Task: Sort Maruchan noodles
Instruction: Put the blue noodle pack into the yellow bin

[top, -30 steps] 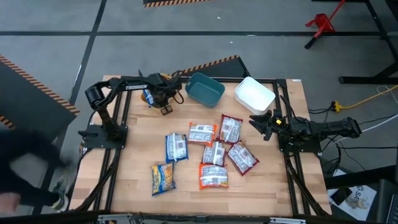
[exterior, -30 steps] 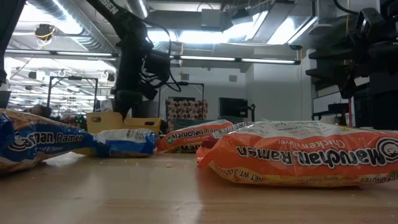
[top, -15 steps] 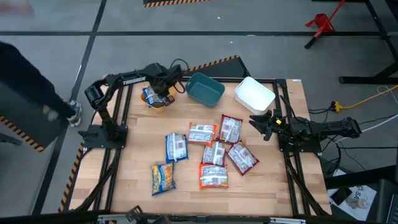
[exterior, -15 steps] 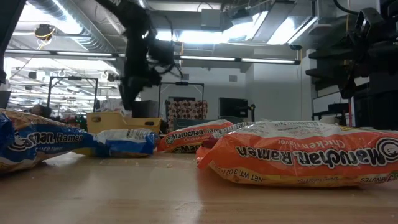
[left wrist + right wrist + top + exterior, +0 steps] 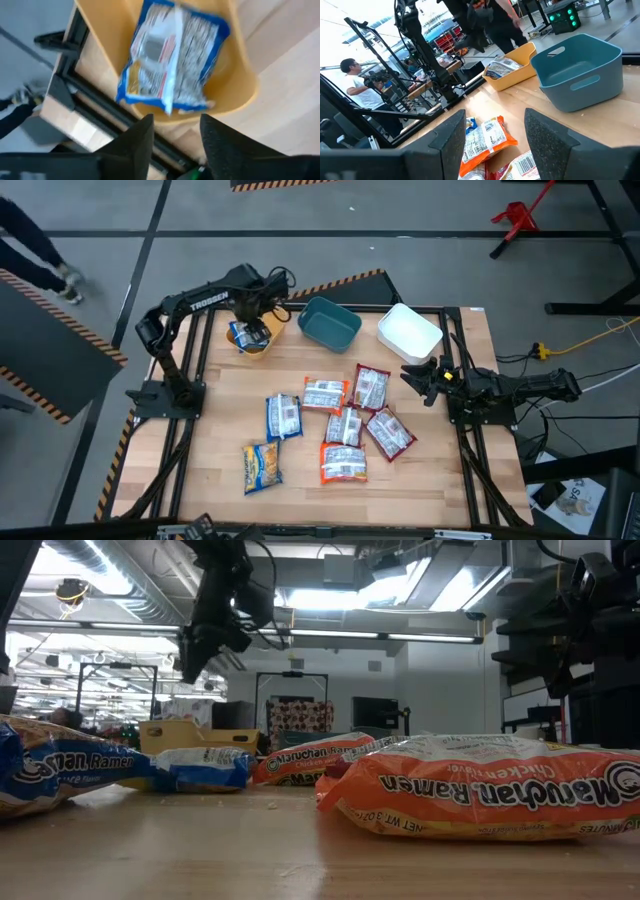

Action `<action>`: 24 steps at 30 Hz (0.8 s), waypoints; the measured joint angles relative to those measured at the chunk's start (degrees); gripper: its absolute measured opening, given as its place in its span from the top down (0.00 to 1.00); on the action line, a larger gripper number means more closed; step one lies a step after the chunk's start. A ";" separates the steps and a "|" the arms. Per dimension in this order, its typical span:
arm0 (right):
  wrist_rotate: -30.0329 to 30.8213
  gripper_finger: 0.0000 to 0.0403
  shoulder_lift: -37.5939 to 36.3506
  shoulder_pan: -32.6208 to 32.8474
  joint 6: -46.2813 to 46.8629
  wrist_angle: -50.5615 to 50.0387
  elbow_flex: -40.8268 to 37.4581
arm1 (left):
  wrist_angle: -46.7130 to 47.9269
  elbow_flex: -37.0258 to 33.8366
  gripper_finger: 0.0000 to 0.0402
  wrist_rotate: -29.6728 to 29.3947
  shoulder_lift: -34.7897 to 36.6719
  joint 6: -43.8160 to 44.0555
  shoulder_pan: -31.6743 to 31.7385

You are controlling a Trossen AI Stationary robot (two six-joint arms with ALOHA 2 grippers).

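Note:
A blue-and-white Maruchan noodle packet [image 5: 172,55] lies tilted in the yellow bin [image 5: 250,343] at the table's far left, one end up against the bin's wall [image 5: 502,65]. My left gripper [image 5: 257,307] hangs well above that bin, pointing down, open and with nothing in it [image 5: 175,145]. Several more noodle packets lie flat mid-table: blue ones [image 5: 283,417], orange ones [image 5: 343,463] and dark red ones [image 5: 389,432]. My right gripper [image 5: 410,377] waits open at the table's right side, held level.
A teal bin [image 5: 329,323] and a white bin [image 5: 409,332] stand beside the yellow one along the far edge. Bare wood lies between the bins and the packets and along the near edge. People show in the room beyond the table [image 5: 350,80].
My left gripper has risen from low at the yellow bin to well above it and has drifted a little toward the far edge. The blue packet has stayed lying in the bin.

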State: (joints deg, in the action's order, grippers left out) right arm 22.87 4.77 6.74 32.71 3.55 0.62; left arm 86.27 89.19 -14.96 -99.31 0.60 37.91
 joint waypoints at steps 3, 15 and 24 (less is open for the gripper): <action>0.01 0.53 -0.01 0.00 -0.01 -0.02 0.00 | 0.95 -0.47 0.53 -3.15 0.00 -0.73 0.12; 0.00 0.53 0.00 -0.01 -0.17 -0.01 0.00 | -0.16 -0.50 0.46 -3.92 0.00 1.26 7.01; -0.02 0.53 0.00 0.00 -0.18 -0.02 0.00 | -0.97 -6.53 0.46 -2.64 0.00 2.30 4.53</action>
State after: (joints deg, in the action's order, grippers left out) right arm 22.85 4.78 6.74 32.53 3.54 0.62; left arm 85.30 82.66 -17.61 -99.31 2.90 42.44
